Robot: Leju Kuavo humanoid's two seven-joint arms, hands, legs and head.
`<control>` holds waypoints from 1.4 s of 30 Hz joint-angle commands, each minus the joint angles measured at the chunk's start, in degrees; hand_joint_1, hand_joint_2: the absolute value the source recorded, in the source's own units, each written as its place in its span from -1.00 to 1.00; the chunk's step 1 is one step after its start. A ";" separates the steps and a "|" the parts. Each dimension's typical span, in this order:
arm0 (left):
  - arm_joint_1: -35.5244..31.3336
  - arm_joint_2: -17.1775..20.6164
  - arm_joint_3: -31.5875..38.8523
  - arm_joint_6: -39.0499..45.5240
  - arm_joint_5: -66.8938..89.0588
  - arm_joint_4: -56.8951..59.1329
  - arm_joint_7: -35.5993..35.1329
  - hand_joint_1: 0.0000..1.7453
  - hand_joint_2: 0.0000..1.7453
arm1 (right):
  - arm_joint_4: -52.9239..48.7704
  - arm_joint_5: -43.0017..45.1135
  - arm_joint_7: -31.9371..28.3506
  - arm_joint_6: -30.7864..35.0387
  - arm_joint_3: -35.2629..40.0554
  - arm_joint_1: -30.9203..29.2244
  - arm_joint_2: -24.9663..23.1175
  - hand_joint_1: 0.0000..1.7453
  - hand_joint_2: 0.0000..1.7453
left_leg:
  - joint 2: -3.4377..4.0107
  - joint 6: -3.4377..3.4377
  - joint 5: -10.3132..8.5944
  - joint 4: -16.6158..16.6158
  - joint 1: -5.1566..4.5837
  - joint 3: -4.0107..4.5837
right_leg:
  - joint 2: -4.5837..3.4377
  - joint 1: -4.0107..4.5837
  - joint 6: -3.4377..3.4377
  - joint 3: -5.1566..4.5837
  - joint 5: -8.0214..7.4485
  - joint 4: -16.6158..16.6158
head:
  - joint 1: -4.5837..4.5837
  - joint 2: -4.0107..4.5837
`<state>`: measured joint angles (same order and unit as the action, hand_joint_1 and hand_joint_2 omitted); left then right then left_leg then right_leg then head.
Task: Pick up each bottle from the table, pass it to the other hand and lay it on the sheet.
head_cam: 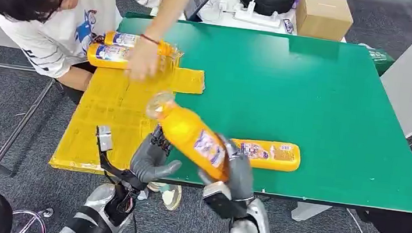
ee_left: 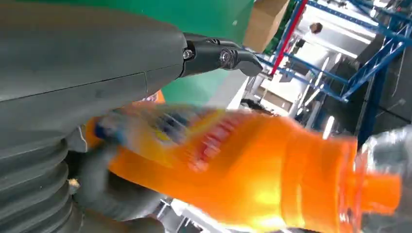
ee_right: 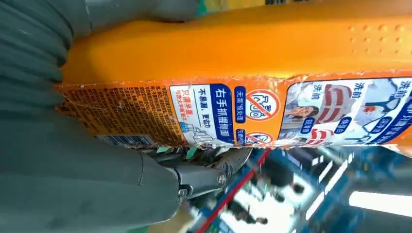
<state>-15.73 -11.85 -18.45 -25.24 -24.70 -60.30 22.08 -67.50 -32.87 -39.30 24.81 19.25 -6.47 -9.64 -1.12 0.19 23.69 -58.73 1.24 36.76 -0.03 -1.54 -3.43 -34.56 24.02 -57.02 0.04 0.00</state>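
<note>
The right hand [head_cam: 236,175], at lower centre of the head view, grips the base of an orange bottle [head_cam: 192,136] tilted up and left, cap toward the yellow sheet [head_cam: 109,123]; the left hand [head_cam: 152,160] sits just beside it at its lower left, fingers spread around the body, contact unclear; another bottle [head_cam: 267,154] lies on the green table [head_cam: 322,106]; a person's hand [head_cam: 142,62] moves over two bottles [head_cam: 115,47] at upper left.
</note>
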 commanded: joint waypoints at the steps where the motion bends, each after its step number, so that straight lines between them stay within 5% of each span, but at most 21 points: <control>1: -1.52 2.33 -2.80 0.02 0.08 1.67 -0.14 -1.00 1.00 | 8.83 0.10 0.02 -0.07 3.96 -3.37 -0.19 1.00 1.00 | 0.14 -0.05 0.03 0.05 -0.01 -0.16 | -0.08 0.02 0.10 0.12 -0.01 0.06 | 0.02 0.00; 21: -2.73 1.56 -8.14 5.76 8.35 2.61 1.71 -0.96 1.00 | 21.51 0.82 2.50 0.39 12.62 -9.54 -3.98 1.00 1.00 | 0.24 -0.07 0.10 0.05 0.04 -0.33 | -0.12 0.09 0.19 0.27 0.03 0.10 | 0.02 0.00; 22: -2.76 1.49 -8.09 5.96 8.42 2.77 1.63 -0.26 1.00 | 21.61 0.79 2.52 0.64 12.79 -9.62 -4.00 1.00 1.00 | 0.15 -0.05 0.06 0.04 0.02 -0.22 | -0.05 0.06 0.14 0.18 0.03 0.06 | 0.00 0.00; 23: -2.76 1.22 -8.19 4.59 7.34 3.48 0.79 0.94 1.00 | 21.70 0.88 2.72 0.79 12.98 -9.76 -4.14 1.00 1.00 | 0.10 -0.04 0.05 0.02 0.03 -0.17 | -0.02 0.06 0.13 0.14 0.03 0.05 | 0.00 0.00; 26: -2.59 1.16 -7.98 0.26 3.18 4.84 0.20 1.00 1.00 | 23.26 -0.50 3.99 1.18 14.42 -10.52 -4.38 1.00 1.00 | 0.16 -0.04 0.06 0.03 0.02 -0.20 | -0.07 0.05 0.13 0.15 0.03 0.05 | 0.02 0.00; 32: -2.55 1.68 -9.61 6.95 8.14 2.86 0.89 1.00 1.00 | 25.30 0.61 3.60 2.31 14.58 -10.65 -4.64 1.00 1.00 | 0.16 -0.07 0.10 0.02 0.05 -0.30 | -0.03 0.10 0.19 0.26 0.06 0.07 | 0.02 0.00; 38: -2.60 1.27 -8.73 4.67 5.54 5.16 0.02 1.00 1.00 | 25.07 1.23 3.83 2.12 14.55 -10.54 -4.58 1.00 1.00 | 0.13 -0.05 0.04 0.03 0.00 -0.14 | -0.01 0.03 0.10 0.08 0.03 0.05 | 0.00 0.00; 40: -2.44 1.13 -7.96 3.80 3.84 5.27 -0.09 1.00 1.00 | 24.35 2.24 2.90 2.29 13.93 -10.13 -4.64 0.62 1.00 | 0.16 -0.07 0.07 0.03 0.02 -0.24 | -0.01 0.06 0.15 0.18 0.05 0.07 | 0.02 0.00; 41: -2.42 1.25 -7.88 3.99 3.87 5.10 -0.14 1.00 1.00 | 24.05 2.76 2.74 2.19 13.59 -9.95 -4.71 0.10 1.00 | 0.16 -0.08 0.10 0.05 0.02 -0.33 | 0.00 0.07 0.19 0.28 0.08 0.08 | 0.00 0.00; 42: -2.52 1.38 -7.82 4.00 3.88 5.04 -0.17 1.00 1.00 | 23.99 2.76 2.74 2.15 13.60 -9.98 -4.70 -0.98 1.00 | 0.11 -0.05 0.07 0.02 0.01 -0.21 | 0.02 0.05 0.14 0.17 0.06 0.05 | 0.00 0.00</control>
<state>-16.37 -10.25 -22.29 -18.84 -19.27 -58.62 22.78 -48.09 -31.45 -35.54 27.23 29.55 -14.45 -13.86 -1.05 0.19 23.68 -58.74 1.23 36.77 -0.05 -1.54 -3.43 -34.63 24.01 -57.02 0.04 0.00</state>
